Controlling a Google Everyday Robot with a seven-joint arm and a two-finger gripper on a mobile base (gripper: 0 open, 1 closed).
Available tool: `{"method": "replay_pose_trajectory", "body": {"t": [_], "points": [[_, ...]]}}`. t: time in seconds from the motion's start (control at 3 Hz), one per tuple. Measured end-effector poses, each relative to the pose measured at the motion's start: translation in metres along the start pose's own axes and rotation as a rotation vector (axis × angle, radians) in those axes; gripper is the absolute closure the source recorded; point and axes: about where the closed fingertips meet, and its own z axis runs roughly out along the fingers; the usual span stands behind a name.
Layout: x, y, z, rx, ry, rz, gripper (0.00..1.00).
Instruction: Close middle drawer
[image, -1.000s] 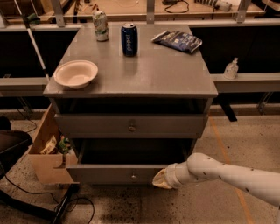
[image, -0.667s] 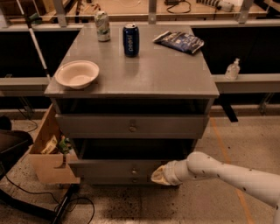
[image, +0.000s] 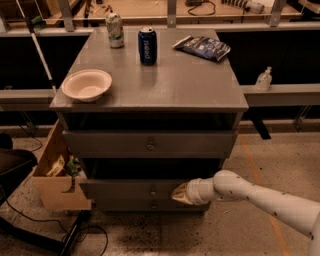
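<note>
Tool (image: 181, 194) at middle drawer (image: 120, 190) front; cardboard box (image: 56, 192) blocks floor beside cabinet (image: 195, 82)

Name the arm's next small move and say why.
Probably push the pincer straight in against the middle drawer. The pincer sits at that drawer's front, just right of its knob, and the front stands out from the cabinet with a dark gap above it, so it looks not yet shut.

White tubular arm (image: 260, 197), rounded joint housing, small dark specks, cream tapered gripper (image: 181, 194) at right of middle drawer (image: 125, 190) front
</note>
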Motion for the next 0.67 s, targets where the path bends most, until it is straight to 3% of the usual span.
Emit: {"method": "replay_pose_trajectory", "body": {"t": [0.33,0.67], "points": [[0.000,0.003,-0.001,0.000,0.000,0.000,1.00],[-0.005,-0.027,0.009,0.050,-0.044,-0.009,1.00]]}}
